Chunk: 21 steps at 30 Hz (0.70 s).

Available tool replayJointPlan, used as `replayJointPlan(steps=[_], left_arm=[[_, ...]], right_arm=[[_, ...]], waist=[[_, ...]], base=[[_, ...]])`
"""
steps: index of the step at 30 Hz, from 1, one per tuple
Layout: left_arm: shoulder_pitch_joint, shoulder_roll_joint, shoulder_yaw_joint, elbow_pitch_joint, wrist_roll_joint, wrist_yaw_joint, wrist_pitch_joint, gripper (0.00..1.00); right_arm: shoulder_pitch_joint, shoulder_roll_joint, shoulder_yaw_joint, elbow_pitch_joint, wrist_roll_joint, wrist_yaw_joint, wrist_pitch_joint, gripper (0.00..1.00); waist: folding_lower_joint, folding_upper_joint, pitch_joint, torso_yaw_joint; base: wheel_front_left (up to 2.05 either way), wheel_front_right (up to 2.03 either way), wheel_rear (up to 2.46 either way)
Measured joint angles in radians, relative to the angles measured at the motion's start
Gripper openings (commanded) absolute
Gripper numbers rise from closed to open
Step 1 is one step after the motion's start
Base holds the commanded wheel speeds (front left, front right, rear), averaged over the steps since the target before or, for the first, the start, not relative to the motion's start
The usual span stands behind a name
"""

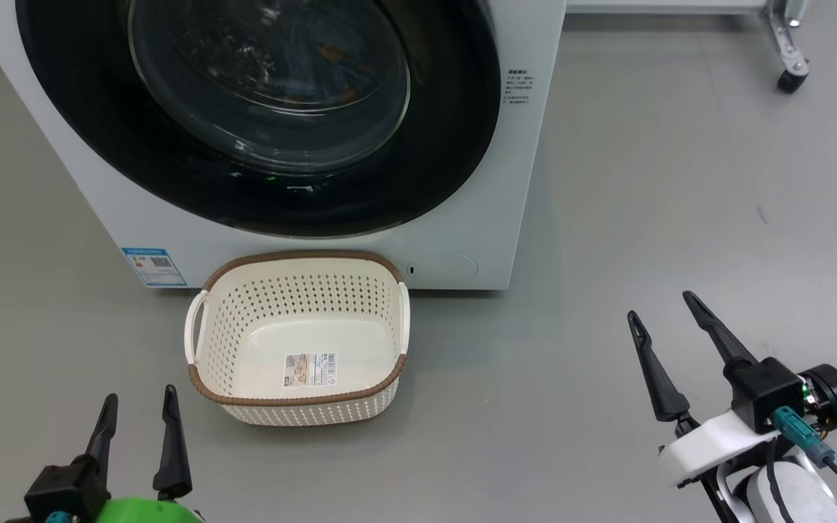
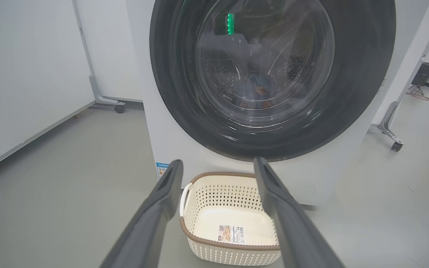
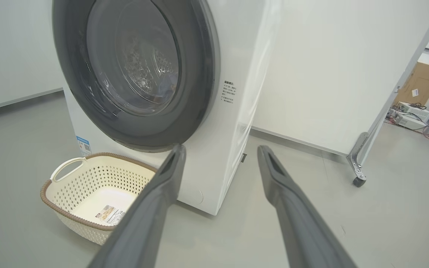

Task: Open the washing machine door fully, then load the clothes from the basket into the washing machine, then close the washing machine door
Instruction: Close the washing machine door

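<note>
The glossy black-rimmed door [image 1: 244, 189] is sitting shut on the white washer [image 1: 462, 240], its bulging glass showing clothes [image 1: 331, 54] inside. The perforated cream basket [image 1: 302, 301], with a brown woven-look rim, is standing on the grey floor [image 1: 571, 363] just before the washer, a sticker [image 1: 310, 369] showing on its bottom. The left pincer [image 1: 139, 394] and right pincer [image 1: 660, 305] are hanging wide, holding nothing, apart from the basket. A castered frame [image 1: 789, 65] is standing behind at the right.

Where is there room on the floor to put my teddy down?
The widest bare floor lies right of the basket, between it and the right gripper. A smaller patch sits left of the basket, bordered by the washing machine and the left gripper. It is tight behind the basket, close up to the washing machine.
</note>
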Motion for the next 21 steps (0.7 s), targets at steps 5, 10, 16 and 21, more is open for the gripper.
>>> replayJointPlan(steps=[5, 10, 16, 21], left_arm=[[0.024, 0.0, 0.004, -0.007, 0.016, 0.0, 0.0, 1.0], [0.045, 0.0, 0.012, -0.014, 0.026, -0.001, 0.0, 1.0], [0.072, 0.0, 0.042, -0.025, 0.032, -0.001, 0.0, 1.0], [0.073, -0.001, 0.044, -0.034, 0.034, -0.004, 0.0, 1.0]], right_arm=[[0.067, 0.0, -0.047, -0.041, 0.0, -0.035, 0.0, 1.0], [0.129, 0.005, -0.089, -0.068, 0.001, -0.06, 0.0, 1.0], [0.174, 0.026, -0.102, -0.077, 0.002, -0.067, 0.0, 1.0], [0.196, 0.029, -0.135, -0.091, 0.004, -0.07, 0.0, 1.0]], waist=[[0.0, 0.0, -0.036, -0.033], [0.0, 0.0, -0.051, -0.054], [0.0, 0.0, -0.052, -0.074], [0.0, 0.0, -0.048, -0.081]], base=[[0.0, 0.0, 0.0], [0.0, 0.0, 0.0], [0.0, 0.0, 0.0], [0.0, 0.0, 0.0]])
